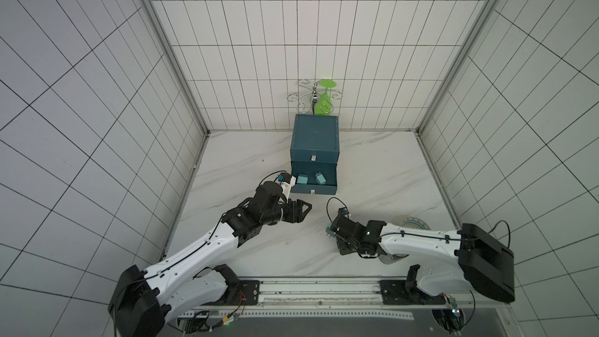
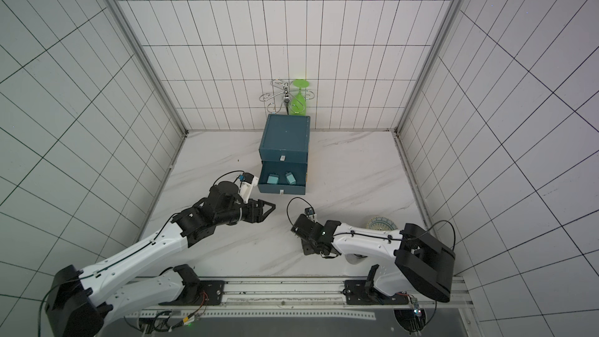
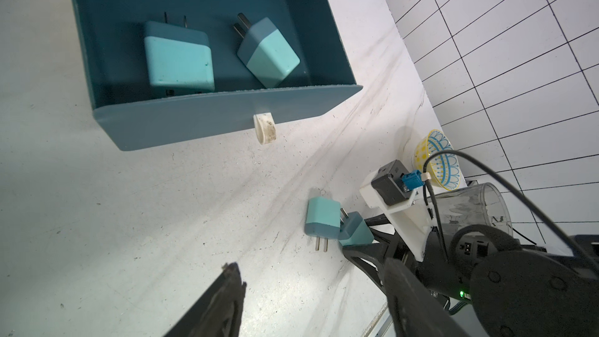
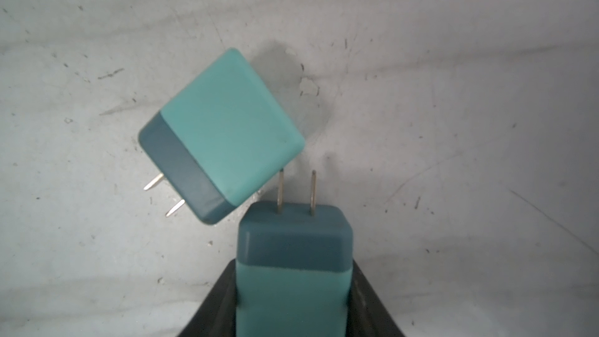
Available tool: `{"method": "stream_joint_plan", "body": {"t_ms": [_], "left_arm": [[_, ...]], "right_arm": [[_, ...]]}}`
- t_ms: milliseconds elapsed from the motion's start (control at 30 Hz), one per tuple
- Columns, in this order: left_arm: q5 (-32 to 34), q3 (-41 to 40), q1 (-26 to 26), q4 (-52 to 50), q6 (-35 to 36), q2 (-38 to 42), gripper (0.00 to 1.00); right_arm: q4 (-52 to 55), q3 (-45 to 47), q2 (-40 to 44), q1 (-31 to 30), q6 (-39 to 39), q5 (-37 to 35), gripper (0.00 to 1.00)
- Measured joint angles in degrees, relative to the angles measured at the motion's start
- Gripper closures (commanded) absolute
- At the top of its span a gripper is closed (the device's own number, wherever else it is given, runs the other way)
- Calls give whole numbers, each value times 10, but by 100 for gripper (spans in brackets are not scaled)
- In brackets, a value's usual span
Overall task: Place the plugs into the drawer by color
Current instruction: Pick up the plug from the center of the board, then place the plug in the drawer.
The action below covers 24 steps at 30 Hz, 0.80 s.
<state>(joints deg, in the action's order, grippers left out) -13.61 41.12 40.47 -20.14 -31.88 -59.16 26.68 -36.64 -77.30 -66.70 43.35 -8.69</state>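
Cabinet [image 1: 314, 136]: dark blue box at the back of the counter [image 1: 372, 173], close to the back wall.
Top drawer [image 1: 324, 156]: shut, with a small white tab on the front.
Open drawer [image 3: 227, 115]: pulled out toward the arms, with a white tab [image 3: 265, 128] on its front.
Straight plug [image 3: 178, 59]: teal, lying flat in the open drawer, prongs toward the back.
Slanted plug [image 3: 269, 55]: teal, in the same drawer, near the straight plug but not touching it, turned at an angle.
Loose plug [image 4: 223, 131]: teal, flat on the counter, well in front of the open drawer.
Held plug [image 4: 293, 238]: teal, prongs sticking out right beside the loose plug; touching it or not, hard to tell.
Right fingers [image 4: 214, 312]: squeezed tight on the held plug, one on each side.
Left fingers [image 3: 227, 296]: spread wide with nothing between them, over the counter near the front of the open drawer.
Bowl [image 3: 437, 157]: yellow and blue, behind the right arm.
Clear cup [image 3: 470, 209]: upright near the bowl.
Green glass [image 1: 325, 98]: hanging on a wire rack [image 1: 303, 95] behind the cabinet.
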Motion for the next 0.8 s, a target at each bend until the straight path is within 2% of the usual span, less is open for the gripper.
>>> {"method": "stream_joint_plan", "body": {"t_ms": [167, 267, 367, 467, 600, 800], "left_arm": [[-2, 0, 0, 0, -1, 4, 30], [4, 0, 0, -2, -2, 19, 30], [18, -2, 0, -1, -4, 42, 30], [35, -12, 0, 3, -7, 63, 29], [52, -23, -1, 7, -13, 65, 29], [54, -24, -2, 13, -15, 55, 30]], "right_arm": [[75, -32, 95, 0, -17, 5, 70], [123, -94, 141, 9, -41, 6, 70], [163, -183, 143, 39, -76, 13, 70], [188, -265, 109, 86, -118, 38, 71], [215, -378, 7, 150, -170, 86, 71], [230, -485, -138, 192, -221, 120, 69]]}}
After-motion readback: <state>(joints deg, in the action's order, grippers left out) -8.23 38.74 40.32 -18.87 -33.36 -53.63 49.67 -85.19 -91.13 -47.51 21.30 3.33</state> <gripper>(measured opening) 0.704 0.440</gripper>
